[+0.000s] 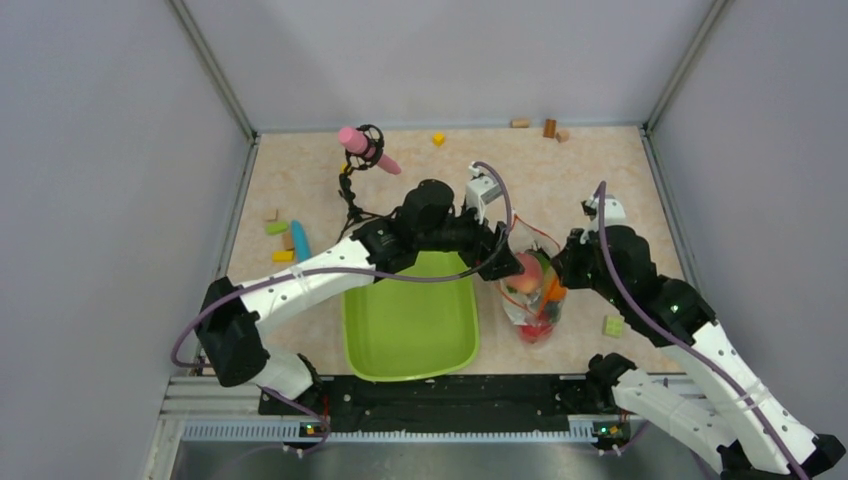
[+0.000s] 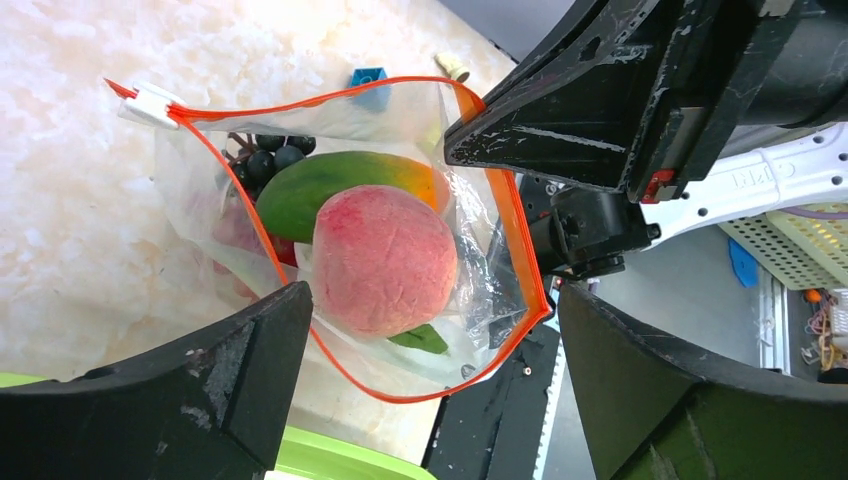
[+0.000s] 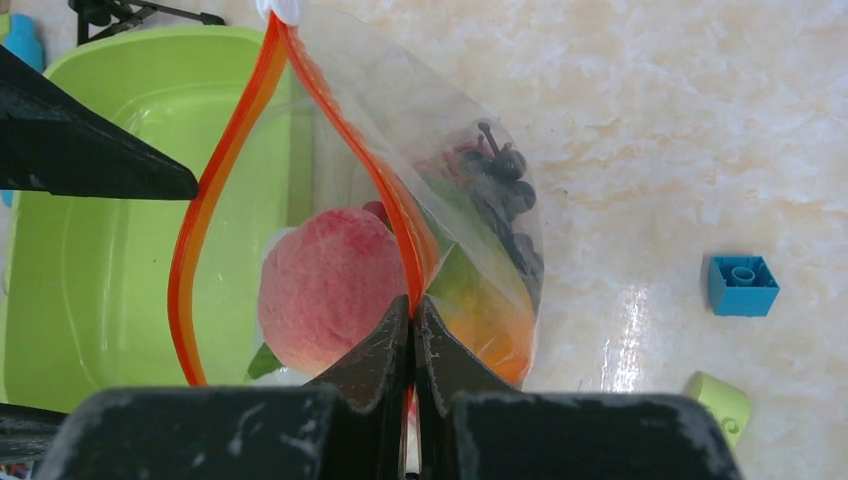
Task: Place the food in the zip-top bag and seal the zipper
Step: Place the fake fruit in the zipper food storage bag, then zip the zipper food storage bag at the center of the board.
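Seemingly loading is done: the food (image 2: 385, 258) sits in the zip-top bag (image 1: 535, 305) toward the counter's near edge; my right gripper (image 3: 412, 322) pinches the zipper (image 3: 186, 250), left gripper (image 2: 432, 300) gapes; next, press it closed

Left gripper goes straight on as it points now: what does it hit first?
Probably the peach, which lies in the open mouth of the zip-top bag, centred between the left gripper's spread fingers. Depth unclear.
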{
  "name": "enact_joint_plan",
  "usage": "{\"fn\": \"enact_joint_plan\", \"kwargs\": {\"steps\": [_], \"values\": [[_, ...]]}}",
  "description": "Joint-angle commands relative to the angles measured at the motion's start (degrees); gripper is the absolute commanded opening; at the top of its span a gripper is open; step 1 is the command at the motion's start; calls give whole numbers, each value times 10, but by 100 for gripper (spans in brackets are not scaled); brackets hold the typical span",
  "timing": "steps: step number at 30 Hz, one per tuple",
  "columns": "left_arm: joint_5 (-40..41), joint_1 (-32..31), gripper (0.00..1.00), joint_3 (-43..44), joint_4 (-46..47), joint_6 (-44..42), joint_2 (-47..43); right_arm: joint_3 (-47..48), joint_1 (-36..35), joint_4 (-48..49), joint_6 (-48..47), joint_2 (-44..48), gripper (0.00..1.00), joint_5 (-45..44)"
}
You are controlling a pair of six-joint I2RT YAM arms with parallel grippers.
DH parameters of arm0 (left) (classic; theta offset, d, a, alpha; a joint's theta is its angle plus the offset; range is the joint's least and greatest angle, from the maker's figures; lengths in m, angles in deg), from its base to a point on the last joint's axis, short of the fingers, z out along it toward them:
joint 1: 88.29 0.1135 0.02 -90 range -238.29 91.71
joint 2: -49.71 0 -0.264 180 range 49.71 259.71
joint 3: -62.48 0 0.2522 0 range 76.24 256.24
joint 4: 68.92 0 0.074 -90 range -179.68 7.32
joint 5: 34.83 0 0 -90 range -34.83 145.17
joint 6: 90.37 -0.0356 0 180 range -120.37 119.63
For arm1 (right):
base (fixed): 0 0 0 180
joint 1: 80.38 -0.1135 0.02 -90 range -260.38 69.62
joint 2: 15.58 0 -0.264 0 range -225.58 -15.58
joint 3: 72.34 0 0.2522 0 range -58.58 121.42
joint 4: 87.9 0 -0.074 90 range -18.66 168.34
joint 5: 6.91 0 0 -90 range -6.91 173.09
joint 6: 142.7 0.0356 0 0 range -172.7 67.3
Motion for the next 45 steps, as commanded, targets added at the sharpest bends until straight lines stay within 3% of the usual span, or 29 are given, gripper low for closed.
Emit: {"fn": "enact_joint_plan", "kwargs": {"steps": [1,8,15,18,29,32,37,45], "values": [[29,-2,98,6,18,-5,-54,55,-5,-2,-5,-1,0,4],[240,18,98,-85,33,-1,-181,89,-5,-21,5,-23,0,-14],[275,115,98,-177,36,0,-274,97,-5,-8,8,-46,0,-24],[215,156,98,-184,30,-27,-246,94,-5,2,-1,-45,0,-16],[-59,159,98,-187,181,-259,-120,71,0,59,-33,-41,0,-22],[-58,161,98,-136,154,-278,-47,68,4,74,-26,-33,0,-28],[-218,163,98,-30,51,-335,52,66,6,76,-21,-34,0,-36],[-370,161,98,-24,54,-389,91,67,21,77,-2,-60,0,-45]]}}
